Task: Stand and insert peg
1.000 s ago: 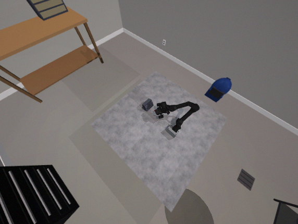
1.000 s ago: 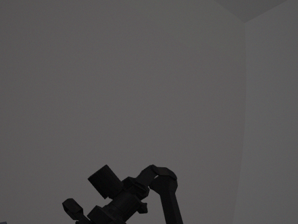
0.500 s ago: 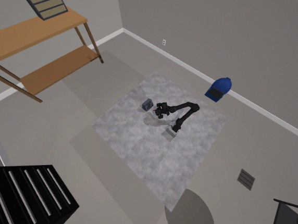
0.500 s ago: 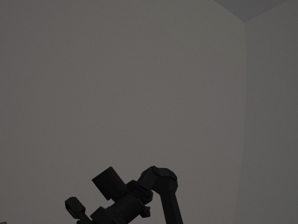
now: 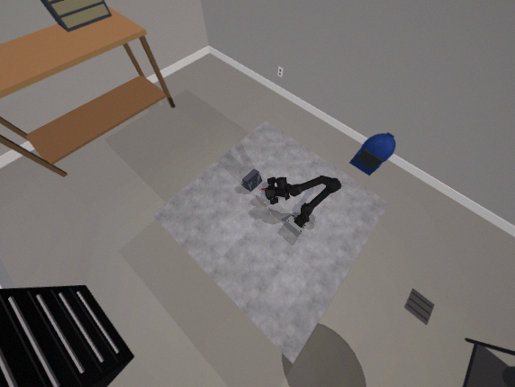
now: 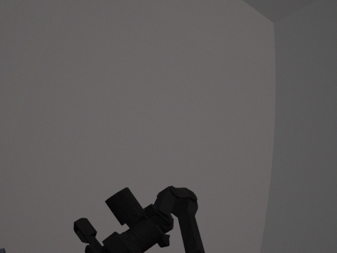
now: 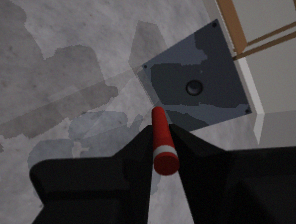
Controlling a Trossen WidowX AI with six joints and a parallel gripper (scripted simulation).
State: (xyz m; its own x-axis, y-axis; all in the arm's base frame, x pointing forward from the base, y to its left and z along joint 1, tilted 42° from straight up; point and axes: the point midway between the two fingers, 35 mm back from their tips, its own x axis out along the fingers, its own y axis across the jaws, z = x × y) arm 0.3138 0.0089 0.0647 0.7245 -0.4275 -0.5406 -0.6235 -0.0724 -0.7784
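Observation:
The red peg (image 7: 160, 121) (image 5: 264, 189) is held between the fingertips of my gripper (image 7: 160, 129). In the wrist view its white-banded end is nearer the camera and its plain end points away, towards the panel's lower left edge. The sloped dark blue-grey panel (image 7: 220, 70) (image 5: 252, 180) stands just beyond the gripper. Its round hole (image 7: 194, 87) lies up and to the right of the peg's plain end in the wrist view, and nothing is in it. The peg is outside the hole. The gap between peg and panel is hard to judge. The fingertips are out of frame in the exterior view.
The arm (image 5: 321, 180) reaches over the grey mat (image 5: 252, 279) from its base. Shadows fall around the arm and panel. A wooden bench (image 5: 90, 42), a black slatted unit (image 5: 49, 333) and a blue helmet-like object (image 5: 380, 146) are farther off.

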